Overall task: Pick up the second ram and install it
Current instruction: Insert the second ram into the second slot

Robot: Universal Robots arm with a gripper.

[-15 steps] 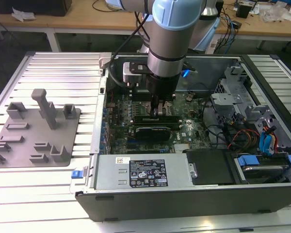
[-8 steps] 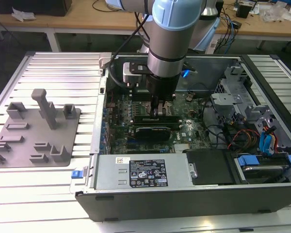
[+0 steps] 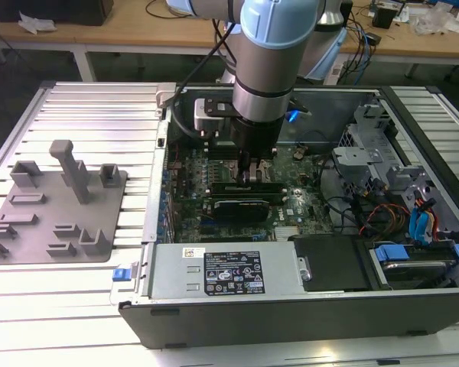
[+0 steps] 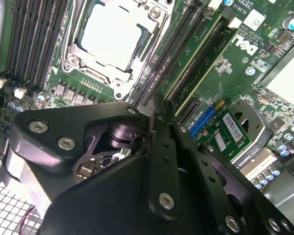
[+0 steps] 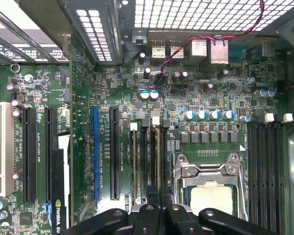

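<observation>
A: Starting with the exterior view: gripper [image 3: 254, 170] lowered into the open computer case [image 3: 291, 313], down over the motherboard [image 3: 214, 180]. Grey fixture plate [image 3: 53, 206] lying well apart, toward the exterior view's left, with nothing green seen on it.

B: Moving to the second wrist view?

A: Fingers [image 4: 137, 111] drawn together, no gap showing. Cannot tell whether anything thin is nipped between them. Beyond the tips, a green stick on edge in a slot just beside the processor [image 4: 112, 36]. Taken to be the second ram [image 4: 195, 55], though hard to tell from a stick already fitted.

B: And the first wrist view?

A: Same story. Fingertips closed at the near end of the slot bank [image 5: 152, 156], beside the processor. A thin olive strip between the black slots, in line with the tips.

B: Step in hand, then?

A: Judged as installing, not picking: ram at the slot, well along. Seating not confirmed; latches too small to read.

B: Needs for the next move?

A: A straight, even press along the stick, square to the slot. Risk of tilting it or stressing the board.
</observation>
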